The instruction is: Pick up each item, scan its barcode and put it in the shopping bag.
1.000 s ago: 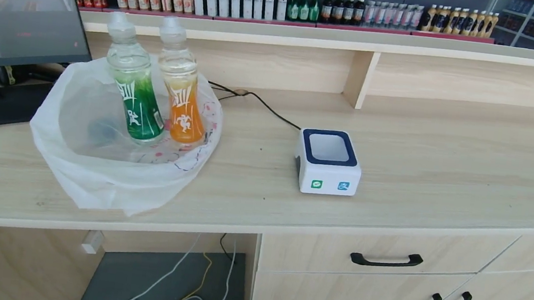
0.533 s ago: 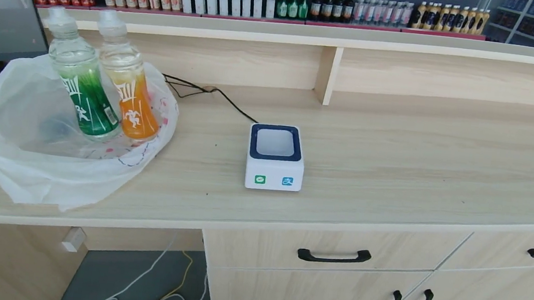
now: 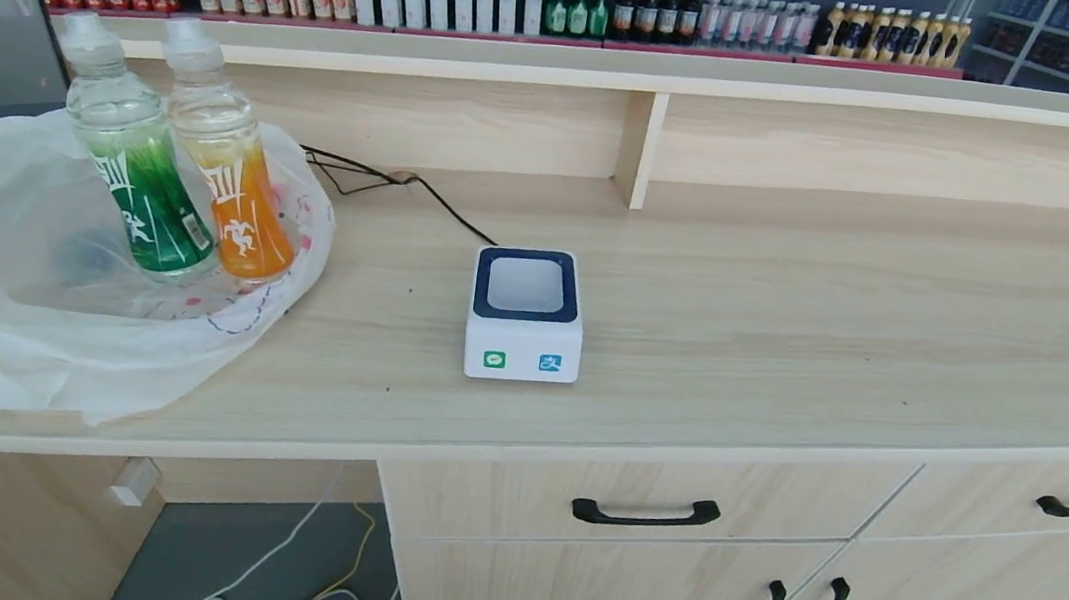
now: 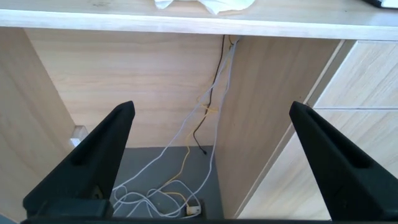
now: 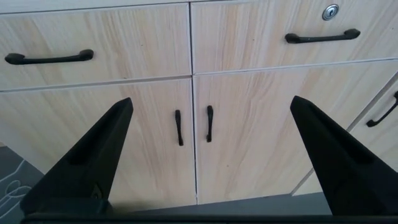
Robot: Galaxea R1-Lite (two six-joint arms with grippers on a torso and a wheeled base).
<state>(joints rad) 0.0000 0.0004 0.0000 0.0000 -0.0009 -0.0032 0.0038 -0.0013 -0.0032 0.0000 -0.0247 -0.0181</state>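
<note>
A green-labelled bottle [image 3: 135, 164] and an orange-labelled bottle [image 3: 225, 172] stand upright side by side inside the white plastic shopping bag [image 3: 9, 321] at the left end of the wooden counter. The white and blue barcode scanner [image 3: 525, 314] sits in the middle of the counter, window facing up. My left gripper [image 4: 211, 162] is open, held low below the counter edge and facing the gap with cables. My right gripper [image 5: 208, 155] is open too, held low in front of the cabinet doors, with nothing between its fingers.
A black cable [image 3: 406, 187] runs from the scanner to the counter's back. A raised shelf [image 3: 641, 71] lines the back, with rows of bottles behind. Drawers and doors with black handles [image 3: 643, 514] sit under the counter. Loose cables [image 4: 186, 186] lie on the floor.
The whole head view has shifted: bag, bottles and scanner now sit further left in the picture, so the camera has turned right. The things themselves stay where they were.
</note>
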